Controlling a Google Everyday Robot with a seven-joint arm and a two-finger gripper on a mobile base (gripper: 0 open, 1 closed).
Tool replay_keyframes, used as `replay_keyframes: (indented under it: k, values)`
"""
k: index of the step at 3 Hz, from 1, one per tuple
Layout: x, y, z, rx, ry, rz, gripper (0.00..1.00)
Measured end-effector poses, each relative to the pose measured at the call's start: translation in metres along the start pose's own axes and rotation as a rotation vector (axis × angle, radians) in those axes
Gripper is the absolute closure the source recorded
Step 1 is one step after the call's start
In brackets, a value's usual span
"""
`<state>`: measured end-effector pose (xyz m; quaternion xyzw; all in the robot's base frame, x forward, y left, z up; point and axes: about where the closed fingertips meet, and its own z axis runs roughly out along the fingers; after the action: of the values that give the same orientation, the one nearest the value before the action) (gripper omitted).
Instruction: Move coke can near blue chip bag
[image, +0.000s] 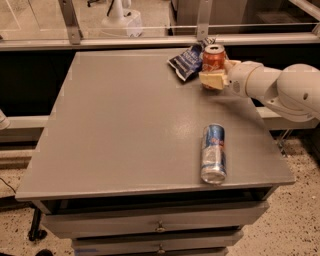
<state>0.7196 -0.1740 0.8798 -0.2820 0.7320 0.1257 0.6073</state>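
Observation:
The coke can (214, 56), red with a silver top, stands upright at the far right of the grey table (125, 130). It is right beside the blue chip bag (186, 61), which lies crumpled to its left, touching or nearly touching it. My gripper (213, 79) reaches in from the right on a white arm. Its pale yellow fingers (212, 80) are opening around the lower part of the can and hide it. I cannot tell if the can's base rests on the table.
A taller slim blue-and-silver can (213, 152) lies on its side near the table's front right edge. A metal rail with glass (150, 40) runs behind the table. Drawers (160, 225) sit under the tabletop.

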Motion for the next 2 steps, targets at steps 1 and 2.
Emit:
replay_keyframes:
  k: [1,2]
  values:
    - [0.0025,-0.0082,0.0042,0.007,-0.01,0.016,0.36]
    - [0.0006,-0.0141,0.0093,0.009,-0.024,0.022,0.13]
